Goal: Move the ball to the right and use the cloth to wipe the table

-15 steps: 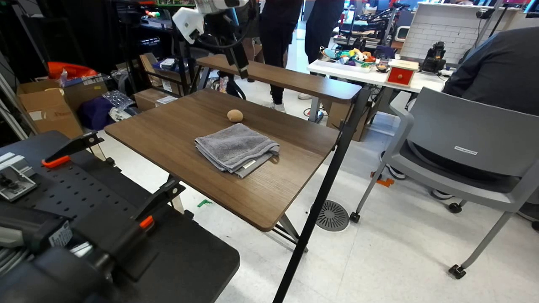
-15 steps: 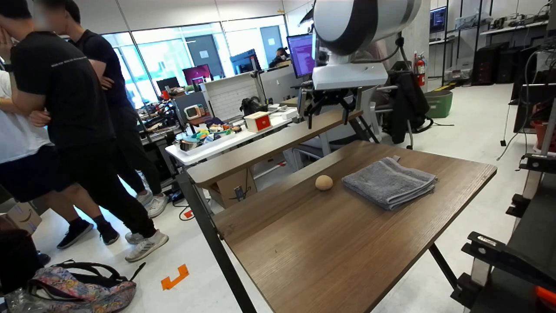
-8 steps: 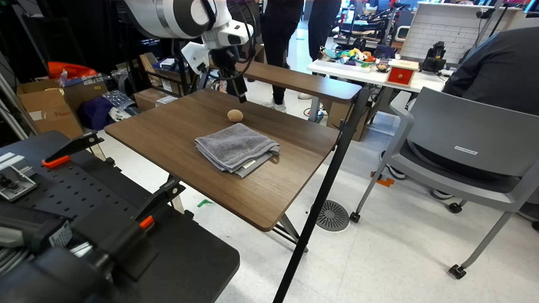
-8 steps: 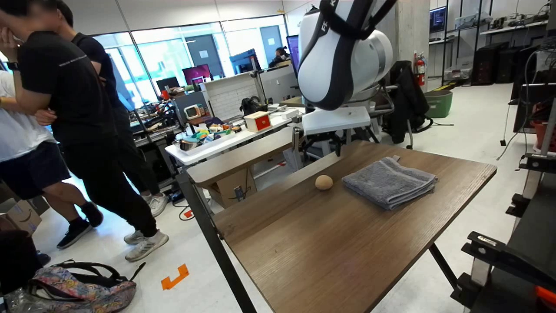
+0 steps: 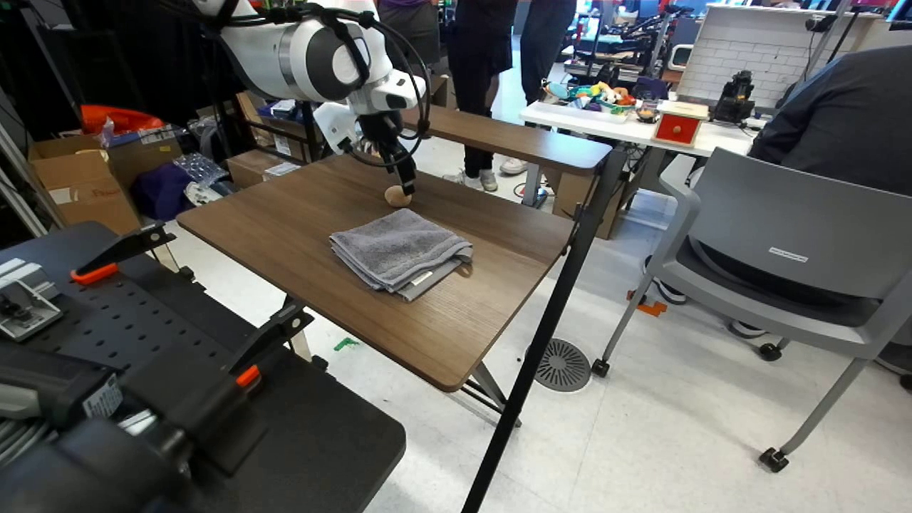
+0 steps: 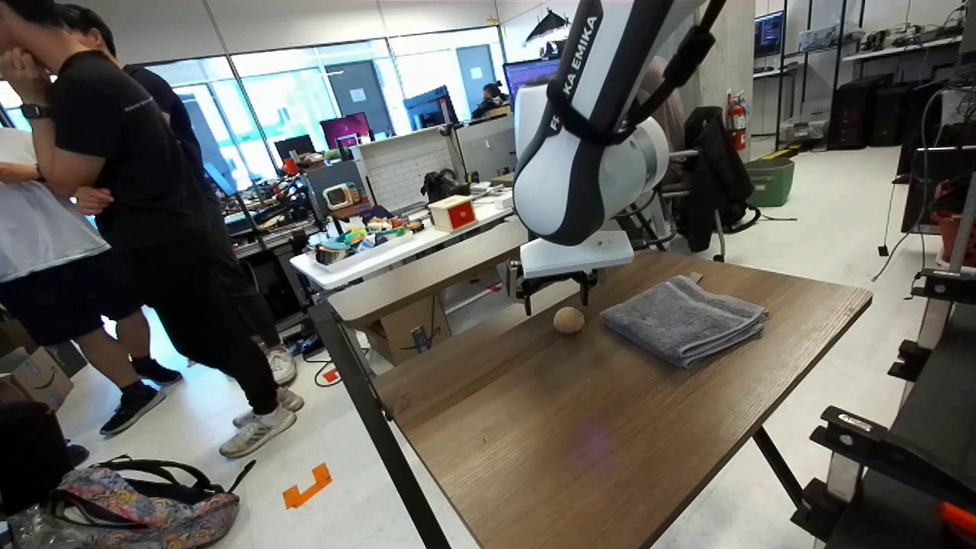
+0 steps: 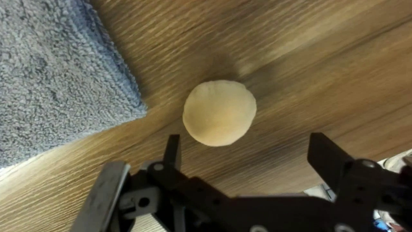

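Observation:
The small tan ball (image 5: pixel 394 198) rests on the brown wood-grain table (image 5: pixel 285 214); it also shows in an exterior view (image 6: pixel 568 321) and the wrist view (image 7: pixel 220 113). The grey folded cloth (image 5: pixel 399 249) lies flat close beside the ball, apart from it; it also shows in an exterior view (image 6: pixel 686 320) and at the left of the wrist view (image 7: pixel 58 77). My gripper (image 6: pixel 557 307) is open and holds nothing, just above the table by the ball. In the wrist view its fingers (image 7: pixel 245 135) are wide apart, with the ball ahead of them, nearer the left finger.
A narrower raised brown shelf (image 5: pixel 499 139) runs along the table's far edge. A black side table (image 5: pixel 142 320) with clamps stands beside it. A grey chair (image 5: pixel 784 228) and a white table (image 5: pixel 577 125) with objects stand beyond. People stand behind.
My gripper has come down from well above the table to close by the ball, staying open. The ball and cloth have not moved.

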You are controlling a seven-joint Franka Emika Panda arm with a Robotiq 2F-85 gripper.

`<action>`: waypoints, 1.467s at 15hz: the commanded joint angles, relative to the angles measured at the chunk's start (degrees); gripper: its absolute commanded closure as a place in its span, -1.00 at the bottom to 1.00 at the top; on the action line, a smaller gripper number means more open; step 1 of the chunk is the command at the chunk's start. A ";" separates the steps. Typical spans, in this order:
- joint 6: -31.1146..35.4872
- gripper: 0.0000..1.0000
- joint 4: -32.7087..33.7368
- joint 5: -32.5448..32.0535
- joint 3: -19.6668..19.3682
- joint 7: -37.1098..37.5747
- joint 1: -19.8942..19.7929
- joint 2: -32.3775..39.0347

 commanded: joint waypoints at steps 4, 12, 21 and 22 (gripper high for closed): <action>-4.49 -0.45 7.48 1.48 0.73 1.36 -0.73 5.62; -4.21 0.77 6.79 1.45 0.63 1.03 -2.11 1.76; -4.47 0.94 6.00 0.77 -4.16 3.47 -6.57 -3.52; -5.07 0.94 6.22 0.48 -5.81 4.44 -6.92 -2.67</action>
